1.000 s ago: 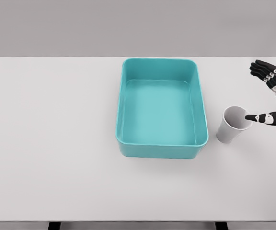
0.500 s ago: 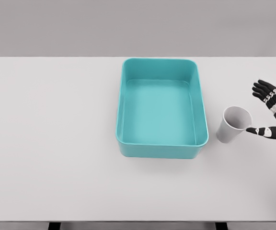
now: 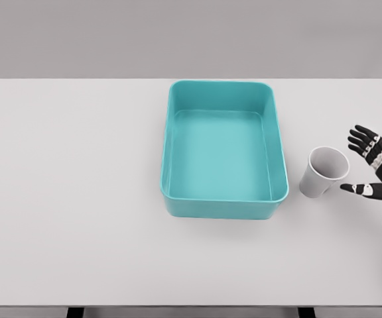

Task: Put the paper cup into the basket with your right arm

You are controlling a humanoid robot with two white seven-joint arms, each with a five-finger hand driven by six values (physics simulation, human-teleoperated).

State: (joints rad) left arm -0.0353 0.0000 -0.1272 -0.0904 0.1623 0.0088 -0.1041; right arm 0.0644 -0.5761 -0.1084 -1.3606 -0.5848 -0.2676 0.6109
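While half cut off at the edge, right hand seemingly open, fingers spread beside paper cup

The rectangular plastic basket with rounded corners is showing a plain teal all over, its inner floor looking a shade lighter than its walls and its front wall a little darker. The small paper cup is showing white on the rim and pale grey down its outer side, with no print. The robot's five-finger right hand is appearing black, with small white and grey bands marking the finger joints. The flat surface is reading as an even off-white, and the wall behind it is looking plain mid-grey.
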